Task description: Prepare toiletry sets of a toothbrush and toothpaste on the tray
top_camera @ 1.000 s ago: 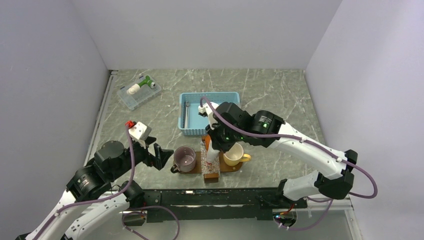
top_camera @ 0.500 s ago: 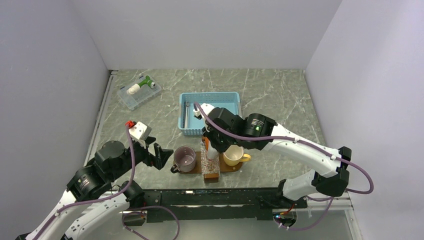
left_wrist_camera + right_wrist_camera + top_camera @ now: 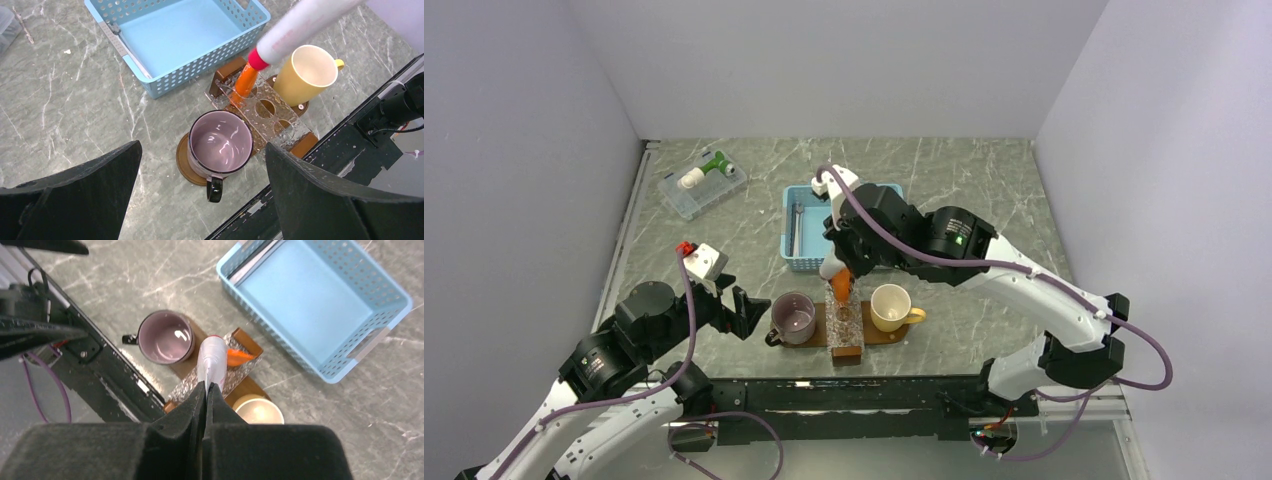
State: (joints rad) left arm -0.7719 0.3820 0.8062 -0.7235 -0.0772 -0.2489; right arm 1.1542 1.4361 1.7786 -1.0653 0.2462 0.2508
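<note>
The right tool hung over the middle of the tray, its two fingers pressed tight together on the flat end of a white tube. The tube pointed down, red cap lowest. Right below that cap stood the toothpaste, an orange tube set leaning in one hole of a clear holder that lay across the tray. Whether the cap touched the orange tube could not be told from any view (in the left wrist view the two ran together in one line).

A purple mug sat on the tray's left end and a yellow mug on its right end, with the holder between them and close to both. Both mugs stood upright.

The left tool hovered high near the counter's front edge, just left of the purple mug, its fingers spread as wide as they go and gripping nothing.

Behind the tray, on the counter, was a light-blue basket. A slim pale strip lay along its left inner wall; it was too small to make out further. Well apart, at the far left corner, a clear box held a green-and-white item.
</note>
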